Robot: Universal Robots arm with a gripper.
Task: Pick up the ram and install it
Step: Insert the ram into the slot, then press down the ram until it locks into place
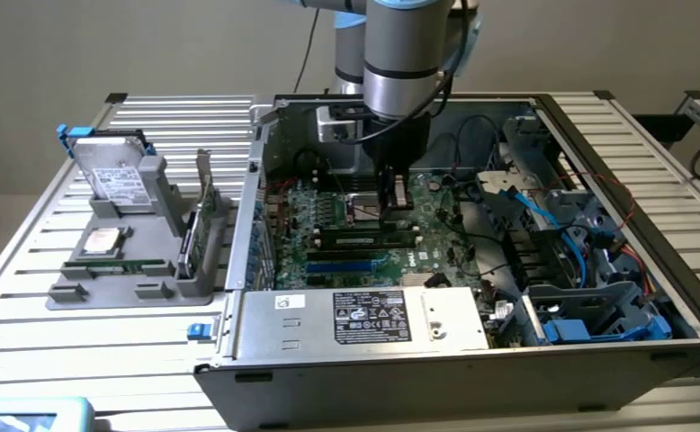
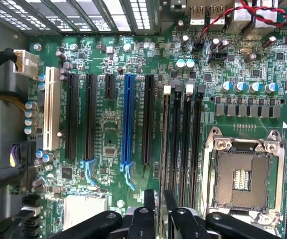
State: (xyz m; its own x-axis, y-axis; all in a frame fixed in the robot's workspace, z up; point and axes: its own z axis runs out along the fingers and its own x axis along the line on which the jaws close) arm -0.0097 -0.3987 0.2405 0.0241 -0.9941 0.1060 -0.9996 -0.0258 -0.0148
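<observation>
Exterior view: black robot hand (image 1: 389,214) hangs inside open grey computer case (image 1: 386,387); long thin green ram stick (image 1: 368,240) stands edgewise on green motherboard (image 1: 304,225), just at hand's six o'clock; cannot tell whether hand grips.

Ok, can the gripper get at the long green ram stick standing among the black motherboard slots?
Probably yes. The gripper hangs close above the ram stick inside the open grey computer case, and no cable crosses between them; the blue cables lie off toward the exterior view's right.
</observation>
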